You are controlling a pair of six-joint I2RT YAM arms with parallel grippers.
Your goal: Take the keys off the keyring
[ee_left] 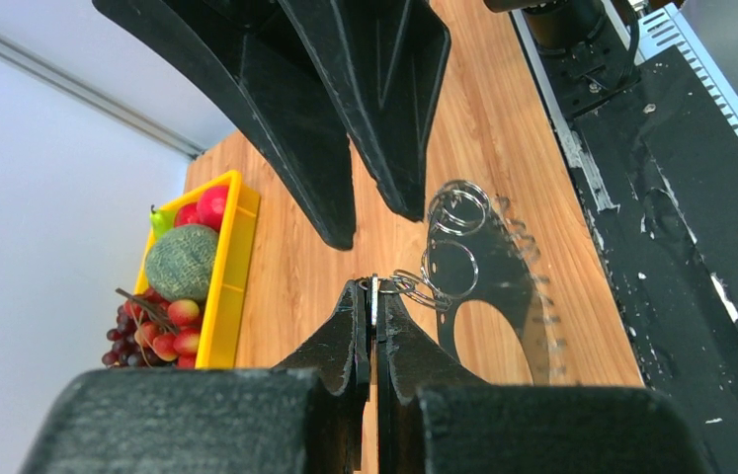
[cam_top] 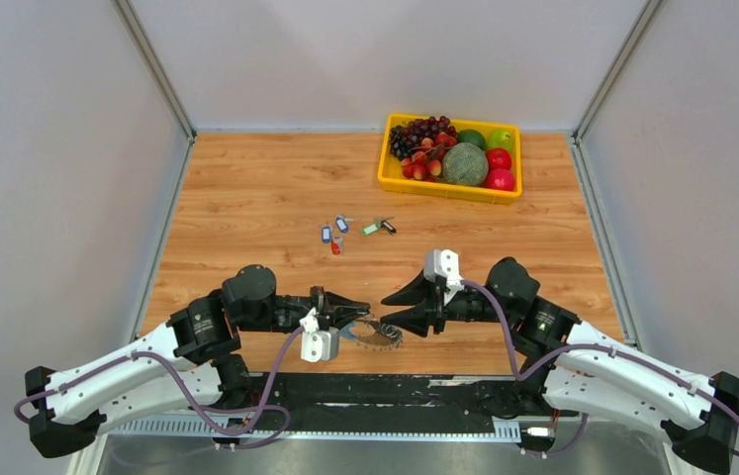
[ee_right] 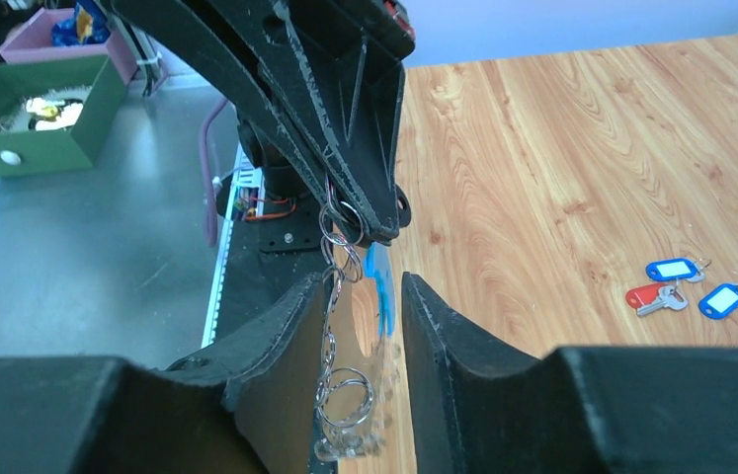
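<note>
The keyring (cam_top: 377,334) is a flat grey toothed hoop near the table's front edge. My left gripper (cam_top: 360,308) is shut on a thin silver link (ee_left: 374,293) that joins small silver split rings (ee_left: 449,267) to the hoop (ee_left: 513,296). My right gripper (cam_top: 395,309) is open, and its fingers (ee_right: 444,336) stand close to the hoop and the hanging rings (ee_right: 337,390). Several keys lie loose on the table: blue (cam_top: 325,235), blue (cam_top: 342,225), red (cam_top: 336,245), green (cam_top: 372,229) and black (cam_top: 388,226). Some also show in the right wrist view (ee_right: 674,269).
A yellow tray (cam_top: 449,190) of fruit stands at the back right and also shows in the left wrist view (ee_left: 229,257). A black mounting strip (cam_top: 385,388) runs along the near edge. Grey walls close in the left, right and back sides.
</note>
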